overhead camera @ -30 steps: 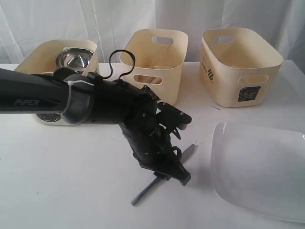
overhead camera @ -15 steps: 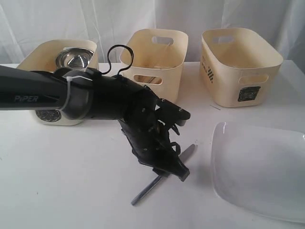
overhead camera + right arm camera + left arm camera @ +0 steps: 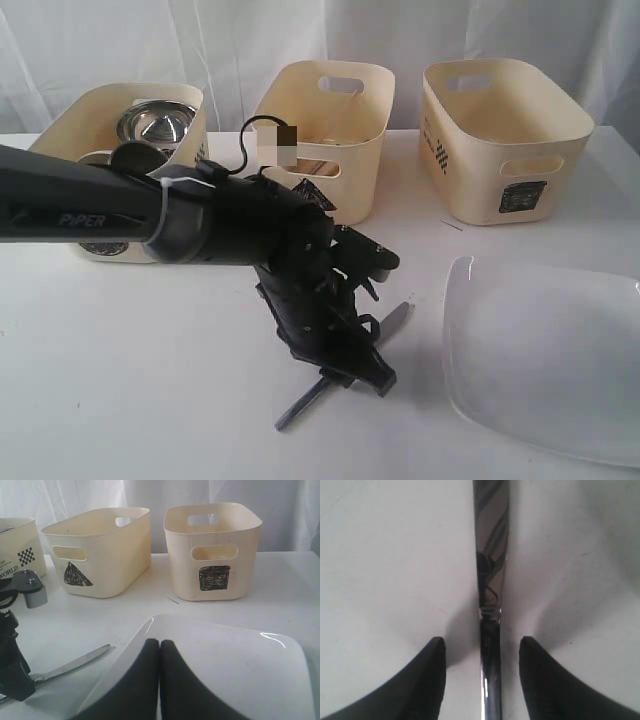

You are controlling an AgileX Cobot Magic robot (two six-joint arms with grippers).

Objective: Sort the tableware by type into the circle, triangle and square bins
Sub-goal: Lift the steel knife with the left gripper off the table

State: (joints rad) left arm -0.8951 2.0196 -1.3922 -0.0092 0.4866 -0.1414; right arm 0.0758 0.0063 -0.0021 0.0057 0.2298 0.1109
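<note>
Just beside the plate point(image 3: 545, 360), on its side away from the table's right edge, a metal knife point(image 3: 490, 580) lies flat on the white table point(image 3: 130, 380), its blade tip pointing towards the plate's rim. The left gripper point(image 3: 482, 677) is low over the knife's handle with its jaws released, one black finger point(image 3: 432, 680) on each side of the handle and a gap showing between each finger and the metal. The right gripper point(image 3: 159, 680) is held nearly level, short of the plate on its near side, with its jaws clenched together on nothing. Behind the plate stand three cream bins. The square-marked bin point(image 3: 215, 550) is nearest the plate, the triangle-marked bin point(image 3: 95, 550) is beside it, and the bin farthest from the plate point(image 3: 70, 130) holds a steel bowl point(image 3: 155, 122).
</note>
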